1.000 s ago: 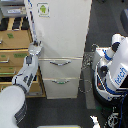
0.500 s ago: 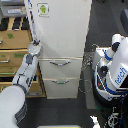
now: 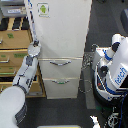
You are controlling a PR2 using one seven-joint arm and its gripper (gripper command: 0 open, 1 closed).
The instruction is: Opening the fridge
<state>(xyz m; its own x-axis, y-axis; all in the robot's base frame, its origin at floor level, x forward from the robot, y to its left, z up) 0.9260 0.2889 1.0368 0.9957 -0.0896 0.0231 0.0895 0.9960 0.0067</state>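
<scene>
Dark floor surrounds the smooth white fridge (image 3: 60, 45); end effector (image 3: 34, 47) at its edge, grip indiscernible.

Tall white fridge (image 3: 60, 35), hand (image 3: 34, 48) at its left edge; tan cabinet (image 3: 14, 50) beside; white-and-blue robot (image 3: 114, 70) right.

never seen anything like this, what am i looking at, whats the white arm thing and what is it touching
This is a single picture from a camera set off the robot, looking down into a room. The big white arm on the exterior view's left belongs to a PR2 robot. Its tool reaches to the left edge of the tall white fridge, beside the upper door with the green sticker. The picture is too small to tell whether the tool is gripping anything. Below are two drawers with silver handles. Behind the arm stands a tan wooden cabinet. On the right is a white-and-blue machine.
</scene>
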